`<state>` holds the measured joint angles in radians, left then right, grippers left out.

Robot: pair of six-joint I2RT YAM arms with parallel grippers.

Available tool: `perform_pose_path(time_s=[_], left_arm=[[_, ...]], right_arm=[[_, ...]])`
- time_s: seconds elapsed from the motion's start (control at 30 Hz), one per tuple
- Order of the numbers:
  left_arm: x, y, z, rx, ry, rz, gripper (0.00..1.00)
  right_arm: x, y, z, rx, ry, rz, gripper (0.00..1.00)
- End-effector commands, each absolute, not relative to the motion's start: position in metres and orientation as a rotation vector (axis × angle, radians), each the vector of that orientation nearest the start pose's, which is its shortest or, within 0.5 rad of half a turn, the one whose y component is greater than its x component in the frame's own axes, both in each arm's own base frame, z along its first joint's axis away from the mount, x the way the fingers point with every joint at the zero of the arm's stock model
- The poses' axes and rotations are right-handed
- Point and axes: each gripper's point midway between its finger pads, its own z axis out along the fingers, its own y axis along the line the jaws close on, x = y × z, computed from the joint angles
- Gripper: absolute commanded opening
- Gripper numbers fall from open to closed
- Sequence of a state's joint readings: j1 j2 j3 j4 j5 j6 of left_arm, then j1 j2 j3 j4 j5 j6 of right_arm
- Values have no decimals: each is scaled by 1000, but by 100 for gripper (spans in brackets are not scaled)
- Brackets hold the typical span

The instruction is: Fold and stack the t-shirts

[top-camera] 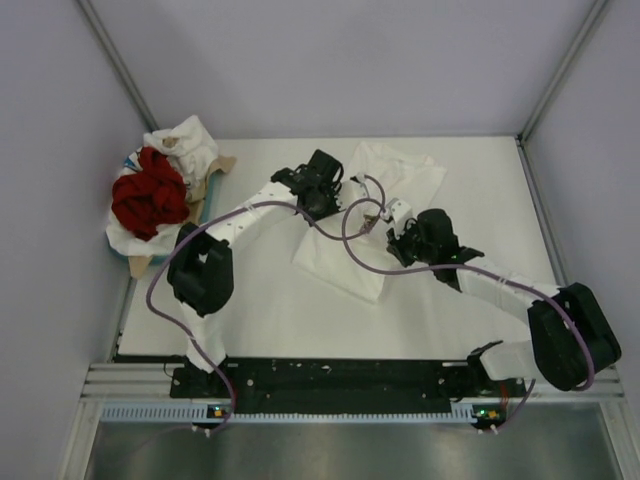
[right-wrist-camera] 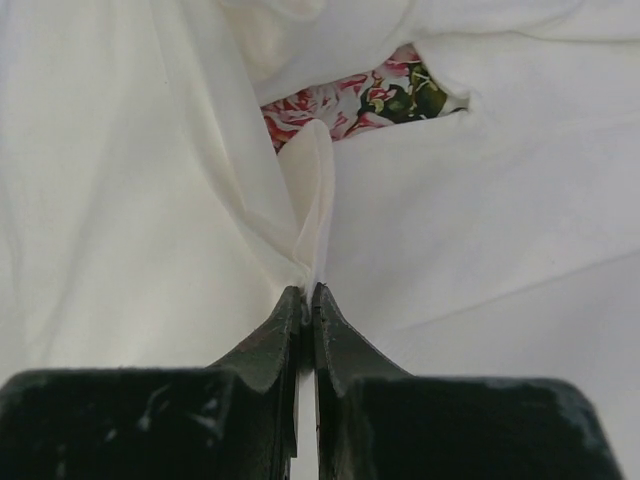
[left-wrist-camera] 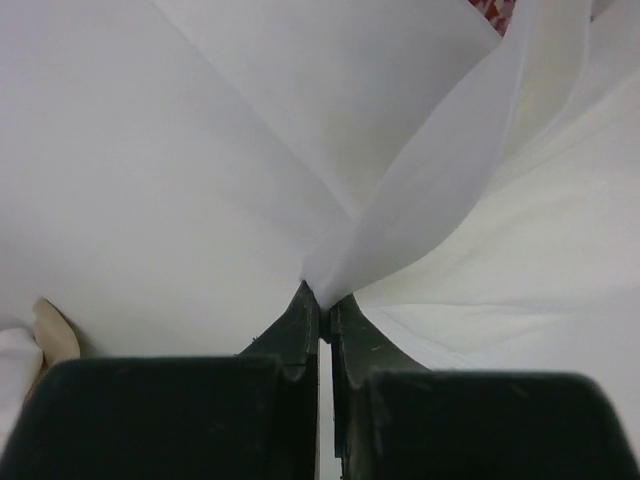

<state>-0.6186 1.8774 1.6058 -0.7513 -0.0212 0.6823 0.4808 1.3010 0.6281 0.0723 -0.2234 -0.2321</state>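
Left tool (left-wrist-camera: pixel 320 300), right tool (right-wrist-camera: pixel 308 295), both mine, pinching white t-shirt (top-camera: pixel 335 262), long axis upper right to lower left, red t-shirts (top-camera: pixel 150 197) heaped in upper-left tray (top-camera: pixel 199 210)

spread white t-shirt (top-camera: pixel 372 262) 1 | red heap (top-camera: pixel 150 200) 1 | tray (top-camera: pixel 221 164) 1

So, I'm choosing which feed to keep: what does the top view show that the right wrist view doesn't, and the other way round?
Only the top view: the left arm and right arm, the table, and the heap of red and white shirts at its far left. Only the right wrist view: clear flowers on the print peeking from a fold, and the right jaws shut on a pinch of cloth. Both: the white shirt.
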Motion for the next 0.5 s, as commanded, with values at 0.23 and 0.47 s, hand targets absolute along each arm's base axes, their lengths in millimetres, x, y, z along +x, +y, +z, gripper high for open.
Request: perform_pose_path(time_s=[0.23, 0.47], left_arm=[[450, -263, 123, 1496, 2038, 105, 0], [448, -268, 99, 1562, 2057, 75, 0]], right_arm=[[363, 172, 86, -943, 1998, 149, 0], [377, 158, 74, -962, 1979, 32, 0]])
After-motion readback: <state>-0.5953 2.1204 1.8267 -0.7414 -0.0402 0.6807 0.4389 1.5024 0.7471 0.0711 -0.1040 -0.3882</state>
